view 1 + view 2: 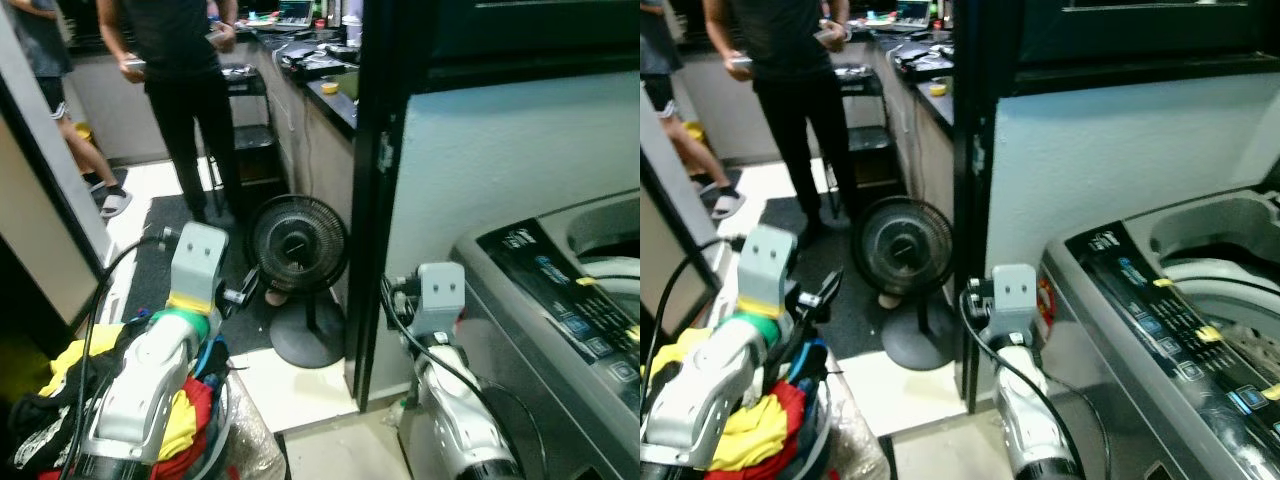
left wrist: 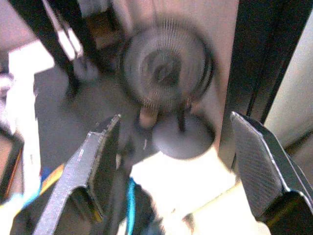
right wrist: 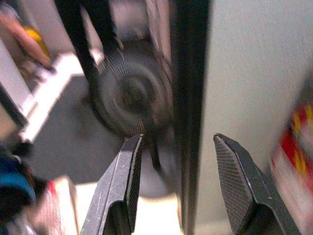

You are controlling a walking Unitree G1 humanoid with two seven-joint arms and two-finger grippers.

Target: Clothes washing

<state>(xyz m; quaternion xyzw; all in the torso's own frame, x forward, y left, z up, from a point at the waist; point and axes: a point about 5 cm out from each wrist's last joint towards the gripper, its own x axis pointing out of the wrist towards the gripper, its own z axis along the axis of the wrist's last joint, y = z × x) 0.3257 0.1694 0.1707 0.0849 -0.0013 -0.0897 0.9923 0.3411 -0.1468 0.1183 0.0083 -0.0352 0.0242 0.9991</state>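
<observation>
Left gripper (image 2: 171, 161), fingers apart and empty, is hovering over the laundry basket (image 1: 215, 425), its cable risking a snag on heaped clothes (image 1: 180, 420).

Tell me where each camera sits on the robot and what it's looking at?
Left eye view: on the head, looking down at the fan, laundry basket and washing machine; both silver arms show.
Right eye view: beside it, same scene, more of the washer.
Left wrist view: on the left arm, looking along the open left hand at the fan.
Right wrist view: on the right arm, looking along the open right hand at the fan and black door frame.
Shared: all four see the fan.
</observation>
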